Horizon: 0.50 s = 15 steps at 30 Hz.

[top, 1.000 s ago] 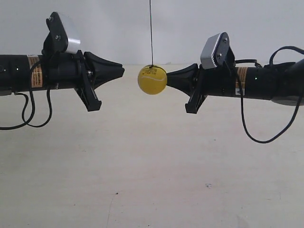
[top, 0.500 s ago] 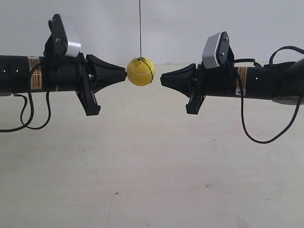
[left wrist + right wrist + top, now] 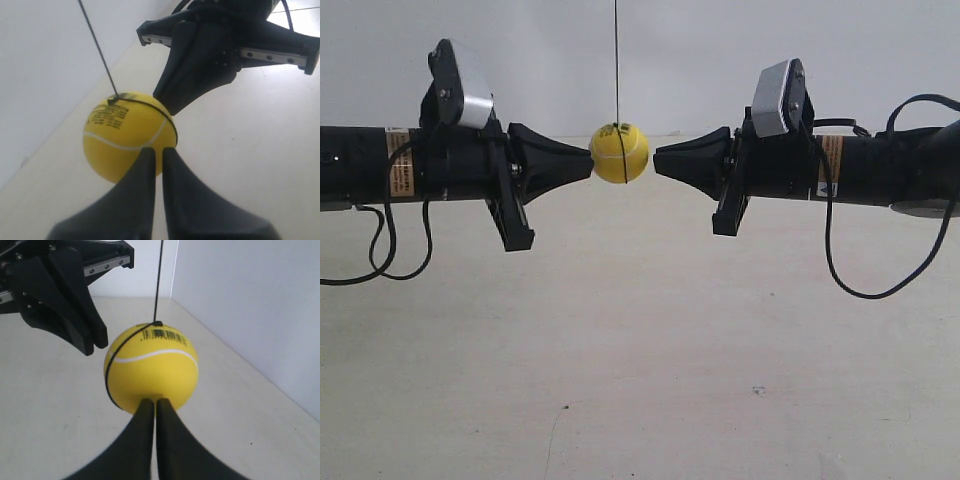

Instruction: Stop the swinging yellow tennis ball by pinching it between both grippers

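Exterior view. The ball (image 3: 619, 153) hangs on a thin dark string (image 3: 617, 60) that runs straight up from its 12 o'clock, well above the pale tabletop (image 3: 640, 350) and in front of a white wall (image 3: 720, 50). Two horizontal arms point at each other with the ball between them. The left hand (image 3: 588, 160) lies at the ball's 9 o'clock, its tip touching the fuzz or all but touching it. The right hand (image 3: 658, 160) lies at the ball's 3 o'clock, just beside it, with a sliver of background showing between tip and ball.

Wrist views. On each hand the two fingers are pressed together into one tapered cone with only a hairline seam between them, and they hold nothing. Each cone points at the lower part of the ball. The string loops as a dark band around the ball. Dark print and a barcode sit near the ball's top, and a white seam curves below them.
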{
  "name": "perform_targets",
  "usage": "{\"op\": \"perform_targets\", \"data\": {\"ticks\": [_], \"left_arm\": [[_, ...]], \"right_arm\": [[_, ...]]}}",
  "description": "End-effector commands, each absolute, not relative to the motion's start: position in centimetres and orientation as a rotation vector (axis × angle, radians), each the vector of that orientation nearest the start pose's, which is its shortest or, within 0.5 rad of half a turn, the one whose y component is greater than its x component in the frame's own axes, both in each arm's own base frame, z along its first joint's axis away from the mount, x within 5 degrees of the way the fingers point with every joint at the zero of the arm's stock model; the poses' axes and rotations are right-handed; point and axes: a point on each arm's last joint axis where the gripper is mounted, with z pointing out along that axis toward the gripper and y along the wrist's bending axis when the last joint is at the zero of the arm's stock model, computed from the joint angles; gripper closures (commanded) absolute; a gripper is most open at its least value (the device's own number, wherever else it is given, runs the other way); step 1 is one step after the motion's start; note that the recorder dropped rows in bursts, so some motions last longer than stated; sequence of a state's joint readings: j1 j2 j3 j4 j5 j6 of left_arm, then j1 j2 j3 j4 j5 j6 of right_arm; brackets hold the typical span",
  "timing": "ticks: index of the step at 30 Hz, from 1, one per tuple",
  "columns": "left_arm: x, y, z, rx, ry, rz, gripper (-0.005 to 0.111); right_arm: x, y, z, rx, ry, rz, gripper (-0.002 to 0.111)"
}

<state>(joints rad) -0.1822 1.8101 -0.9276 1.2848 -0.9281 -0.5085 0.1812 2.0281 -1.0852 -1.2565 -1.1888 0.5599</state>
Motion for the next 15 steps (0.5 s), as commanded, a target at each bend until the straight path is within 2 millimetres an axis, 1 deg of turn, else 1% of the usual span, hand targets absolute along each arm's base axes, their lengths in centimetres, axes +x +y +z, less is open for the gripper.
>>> {"op": "perform_targets", "data": {"ticks": [1,15], "left_arm": [[32.99,-13.42,20.32,1.182,1.43,-0.606,0.102],[32.9,-13.49,20.44,1.181,1.415,-0.622,0.102]], "right_arm": [[36.11,14.8,17.89,-1.12,1.321,0.87,0.108],[36.11,14.8,17.89,-1.12,1.321,0.87,0.108]]}}
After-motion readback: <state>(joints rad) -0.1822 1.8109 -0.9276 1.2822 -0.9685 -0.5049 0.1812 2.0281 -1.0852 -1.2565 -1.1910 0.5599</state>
